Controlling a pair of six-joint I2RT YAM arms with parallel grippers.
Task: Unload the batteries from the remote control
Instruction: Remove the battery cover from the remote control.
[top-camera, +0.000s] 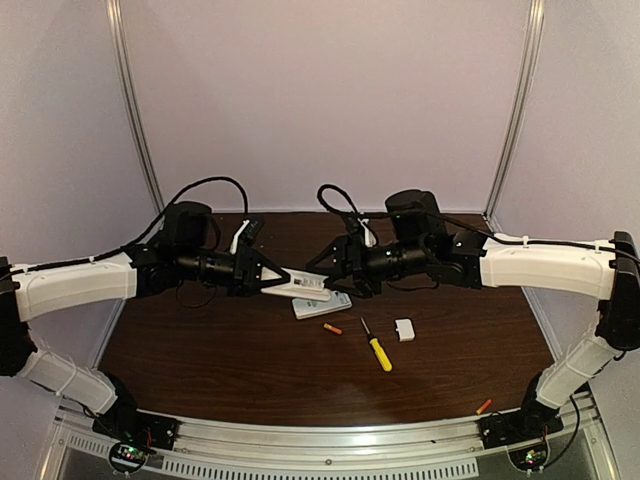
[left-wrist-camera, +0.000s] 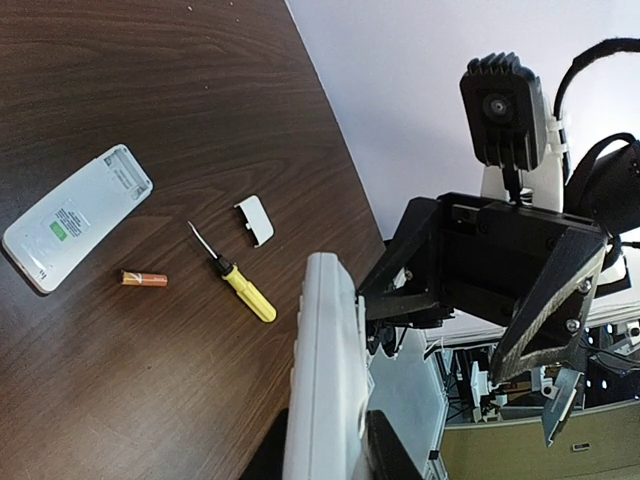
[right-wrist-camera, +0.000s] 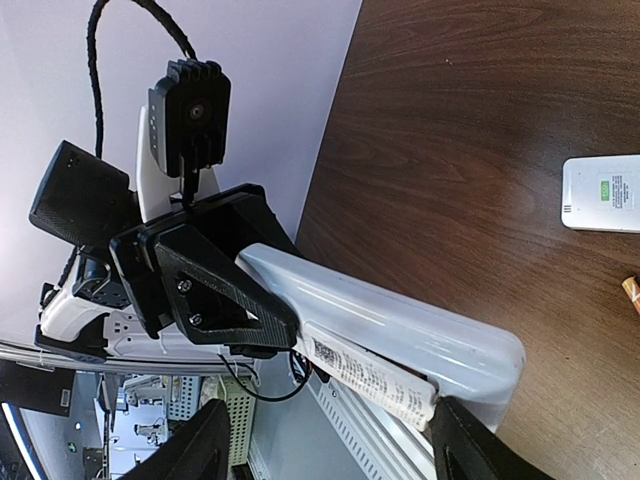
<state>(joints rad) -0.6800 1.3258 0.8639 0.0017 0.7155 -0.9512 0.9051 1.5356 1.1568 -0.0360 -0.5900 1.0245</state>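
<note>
Right wrist view: left jaws clamp remote (right-wrist-camera: 400, 330), right jaws spread; its label (right-wrist-camera: 365, 376) unreadable.

Left side of the dark brown wooden table (top-camera: 190, 350) is wide open. Middle's crowded: a flat white power bank, small orange-red battery (top-camera: 332, 328), yellow-handled screwdriver (top-camera: 377, 347) and white rectangular cover (top-camera: 404, 329) lie near each other, with a white remote (top-camera: 300, 284) held in the air close by.

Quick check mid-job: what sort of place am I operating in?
Probably a lab robot test cell: a dark wood-grain table boxed in by plain white panels on aluminium posts, with cluttered equipment racks glimpsed beyond the table edge.
</note>
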